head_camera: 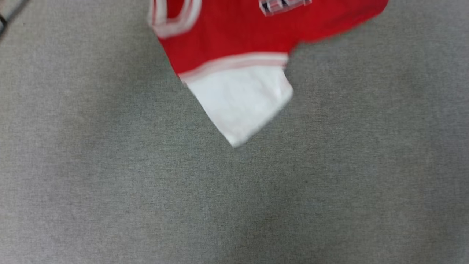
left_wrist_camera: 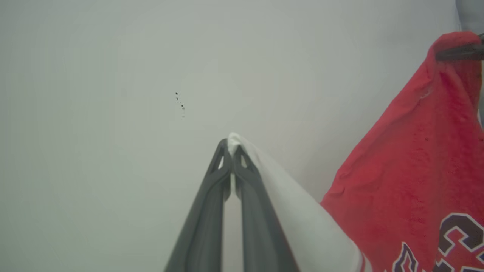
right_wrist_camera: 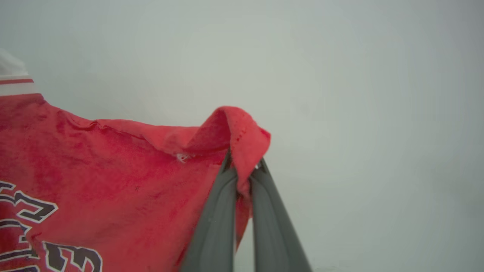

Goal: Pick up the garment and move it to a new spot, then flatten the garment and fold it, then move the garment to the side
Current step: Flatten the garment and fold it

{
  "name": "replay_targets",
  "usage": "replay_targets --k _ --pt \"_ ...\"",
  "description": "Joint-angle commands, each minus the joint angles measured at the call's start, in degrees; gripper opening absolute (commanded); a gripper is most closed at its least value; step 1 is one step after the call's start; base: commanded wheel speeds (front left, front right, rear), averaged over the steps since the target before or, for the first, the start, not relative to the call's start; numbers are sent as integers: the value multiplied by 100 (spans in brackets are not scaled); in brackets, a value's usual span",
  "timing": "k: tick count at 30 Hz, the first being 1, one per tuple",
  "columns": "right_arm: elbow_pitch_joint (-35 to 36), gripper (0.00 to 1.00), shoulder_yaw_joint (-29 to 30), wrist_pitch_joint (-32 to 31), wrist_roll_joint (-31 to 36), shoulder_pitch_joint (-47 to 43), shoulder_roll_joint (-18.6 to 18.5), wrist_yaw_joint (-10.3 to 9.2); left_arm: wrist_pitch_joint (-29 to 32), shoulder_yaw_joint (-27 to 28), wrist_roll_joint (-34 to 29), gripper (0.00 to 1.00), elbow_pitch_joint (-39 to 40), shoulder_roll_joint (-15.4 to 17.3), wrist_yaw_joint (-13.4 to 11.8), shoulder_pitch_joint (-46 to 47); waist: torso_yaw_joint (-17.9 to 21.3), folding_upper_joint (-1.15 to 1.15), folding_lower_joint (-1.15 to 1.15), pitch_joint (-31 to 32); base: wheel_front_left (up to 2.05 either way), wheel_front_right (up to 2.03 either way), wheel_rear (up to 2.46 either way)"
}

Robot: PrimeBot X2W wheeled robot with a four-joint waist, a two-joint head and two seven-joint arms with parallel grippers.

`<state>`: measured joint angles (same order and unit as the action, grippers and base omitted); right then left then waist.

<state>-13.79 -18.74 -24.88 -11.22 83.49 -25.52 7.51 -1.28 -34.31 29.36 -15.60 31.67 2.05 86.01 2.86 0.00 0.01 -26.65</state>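
While we held it up, garment point(head_camera: 234, 40): hung stretched between our two grippers over the grey fabric surface point(head_camera: 110, 190), at the top of the head view.
Left gripper point(left_wrist_camera: 231, 153): fingers pressed together on the edge of the white sleeve point(left_wrist_camera: 302, 219).
Right gripper point(right_wrist_camera: 244, 172): clamped tight on a folded corner of the red cloth.
Print point(right_wrist_camera: 34, 211): dark letters outlined white, partly seen on the red chest.
Head view: blurred.

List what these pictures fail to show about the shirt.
1. Head view: the garment is blurred, and the top edge cuts off its body and chest print.
2. Left wrist view: the print beside the left tool runs off the bottom-right corner.
3. Right wrist view: a red fold drapes over the right tool tips, hiding the pinch.
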Motion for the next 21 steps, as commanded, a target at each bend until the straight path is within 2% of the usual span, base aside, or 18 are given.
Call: replay_targets --k 1,8,12,16,21 --pt "-75 0 -15 47 44 155 32 -5 -40 40 -27 0 -74 -29 19 176 -32 0 -1 -83 0 0 0" --pt "-914 0 -111 425 303 1300 178 -5 -250 162 -102 0 -910 -309 220 1531 -108 0 -1 -424 0 0 0" --pt "-1340 0 -165 655 379 1633 289 -5 -418 124 -142 0 -1276 -378 320 1964 -138 0 -1 -588 0 0 0" --pt "-1763 0 -296 856 364 1644 399 -5 -576 9 -118 0 -1651 -437 406 2055 -173 0 -1 -693 0 0 0" --pt "-2286 0 -576 1106 303 1251 532 -5 -802 -205 17 0 -2126 -464 490 1634 -195 0 -1 -715 0 0 0"
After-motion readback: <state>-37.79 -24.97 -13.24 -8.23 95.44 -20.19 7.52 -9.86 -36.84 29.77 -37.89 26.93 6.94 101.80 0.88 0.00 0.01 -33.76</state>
